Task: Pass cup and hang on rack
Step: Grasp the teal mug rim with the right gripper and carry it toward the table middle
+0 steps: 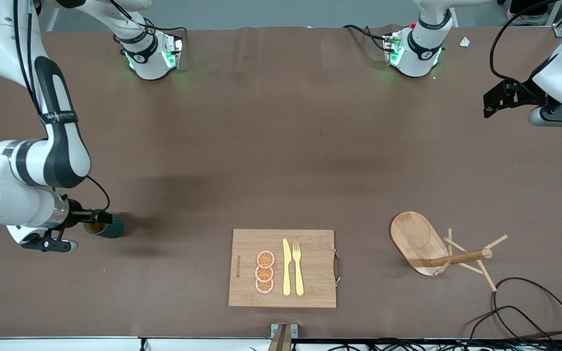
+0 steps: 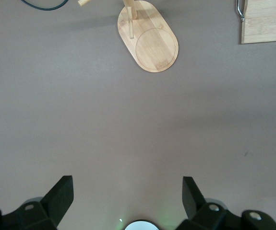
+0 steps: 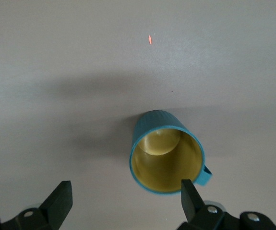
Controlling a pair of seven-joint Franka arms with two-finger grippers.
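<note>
The dark teal cup with a mustard-yellow inside sits on the table toward the right arm's end. Its mouth faces my right gripper. In the right wrist view the cup lies just ahead of my open right gripper, off toward one fingertip, which is beside the rim near the small handle. The wooden rack rests with its oval base flat toward the left arm's end; it also shows in the left wrist view. My left gripper is open, empty and waits above the table.
A wooden cutting board with orange slices, a yellow knife and a yellow fork lies between cup and rack, near the front edge. Black cables loop on the table nearer the camera than the rack.
</note>
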